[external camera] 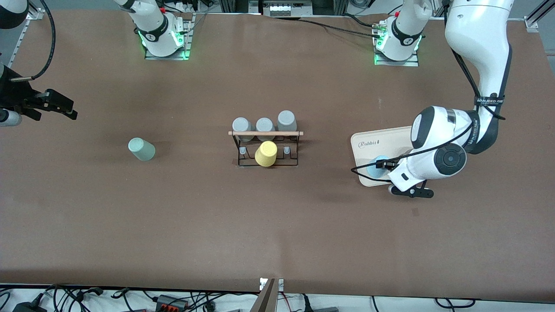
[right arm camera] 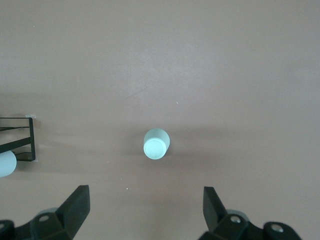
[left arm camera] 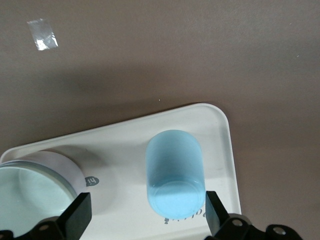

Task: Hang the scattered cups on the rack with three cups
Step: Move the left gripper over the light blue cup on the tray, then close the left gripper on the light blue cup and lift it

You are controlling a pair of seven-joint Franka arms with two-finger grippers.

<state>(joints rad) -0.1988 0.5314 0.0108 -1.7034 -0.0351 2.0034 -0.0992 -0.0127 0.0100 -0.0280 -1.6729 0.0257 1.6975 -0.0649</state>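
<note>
While spread — left hand (left arm camera: 145,220) over blue cup (left arm camera: 174,175)

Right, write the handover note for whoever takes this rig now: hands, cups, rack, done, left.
Left hand: open, over the light blue cup on the cream tray; nothing held.
Right hand: open, in the air at the right arm's end of the table, empty.
Mint green cup: on the table toward the right arm's end.
Rack: mid-table, holding three grey cups and a yellow cup.
Done: neither scattered cup hung.
Left: grasp and hang both.
</note>
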